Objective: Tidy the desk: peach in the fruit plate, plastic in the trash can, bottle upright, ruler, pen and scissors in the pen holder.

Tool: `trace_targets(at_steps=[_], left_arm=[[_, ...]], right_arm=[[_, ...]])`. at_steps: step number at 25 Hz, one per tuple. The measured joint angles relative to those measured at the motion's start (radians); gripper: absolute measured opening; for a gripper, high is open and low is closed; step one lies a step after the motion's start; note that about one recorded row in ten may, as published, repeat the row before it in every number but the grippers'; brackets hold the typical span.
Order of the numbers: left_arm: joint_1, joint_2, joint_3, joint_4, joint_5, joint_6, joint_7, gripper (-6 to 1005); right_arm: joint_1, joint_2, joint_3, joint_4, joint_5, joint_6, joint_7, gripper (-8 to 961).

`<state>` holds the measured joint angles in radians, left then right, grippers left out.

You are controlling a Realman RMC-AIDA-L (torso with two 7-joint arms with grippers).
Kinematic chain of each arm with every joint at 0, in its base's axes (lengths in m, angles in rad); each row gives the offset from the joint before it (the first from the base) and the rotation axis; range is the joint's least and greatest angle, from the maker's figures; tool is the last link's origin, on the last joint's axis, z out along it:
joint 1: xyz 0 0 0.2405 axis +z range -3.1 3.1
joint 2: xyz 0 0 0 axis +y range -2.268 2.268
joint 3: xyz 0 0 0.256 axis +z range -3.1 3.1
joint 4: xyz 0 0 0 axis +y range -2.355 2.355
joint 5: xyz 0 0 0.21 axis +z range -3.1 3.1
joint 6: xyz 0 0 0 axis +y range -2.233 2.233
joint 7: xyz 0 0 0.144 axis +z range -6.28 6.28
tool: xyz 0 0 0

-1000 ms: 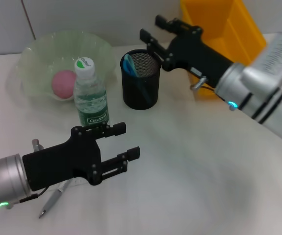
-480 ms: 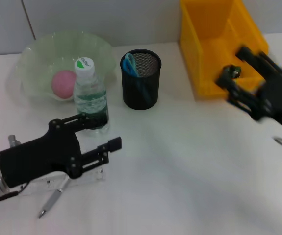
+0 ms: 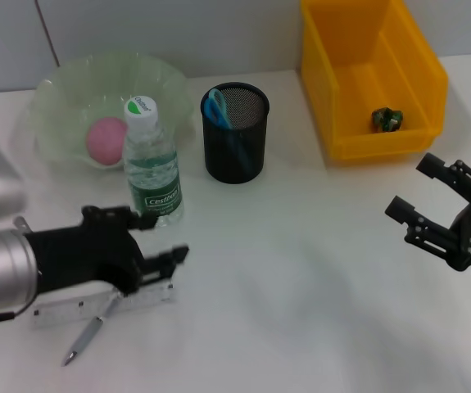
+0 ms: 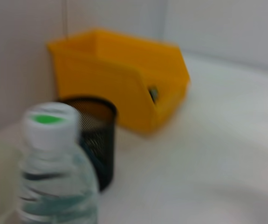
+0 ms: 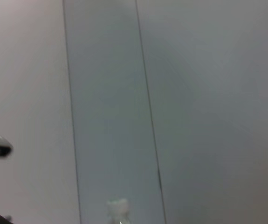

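From the head camera we look steeply down over the white desk [image 3: 301, 270]. Our left wrist camera sits low and close behind the bottle [image 4: 54, 168], facing the pen holder [image 4: 96, 135] and yellow bin [image 4: 124, 79], all shared with the head view. Our right wrist camera faces a bare wall [image 5: 194, 93].

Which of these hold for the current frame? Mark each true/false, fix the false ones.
1. The pink peach sits in the pale green fruit plate. True.
2. The clear plastic water bottle lies on its side. False: it stands upright beside the plate.
3. The transparent ruler is in the black mesh pen holder. False: it lies flat on the white desk, under the left gripper.
4. The silver pen lies on the desk. True.
5. The yellow plastic bin is empty. False: a small dark green scrap lies inside.
6. The right gripper holds nothing, jaws open. True.
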<state>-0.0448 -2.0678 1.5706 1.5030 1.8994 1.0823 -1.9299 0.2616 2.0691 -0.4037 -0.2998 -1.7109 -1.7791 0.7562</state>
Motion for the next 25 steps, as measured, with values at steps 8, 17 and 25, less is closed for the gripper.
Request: trace_targets(at_steps=[8, 17, 25], left_arm=[[-0.077, 0.003, 0.082, 0.125, 0.228, 0.186, -0.072, 615], [-0.272, 0.001, 0.063, -0.020, 0.376, 0.242, -0.107, 617], [-0.392, 0.000, 0.017, -0.146, 0.434, 0.307, -0.123, 618]], right_arm=[[0.008, -0.001, -0.002, 0.000, -0.024, 0.028, 0.014, 835], [0.004, -0.001, -0.003, 0.001, -0.027, 0.035, 0.024, 835], [0.011, 0.004, -0.003, 0.009, -0.035, 0.040, 0.026, 834]])
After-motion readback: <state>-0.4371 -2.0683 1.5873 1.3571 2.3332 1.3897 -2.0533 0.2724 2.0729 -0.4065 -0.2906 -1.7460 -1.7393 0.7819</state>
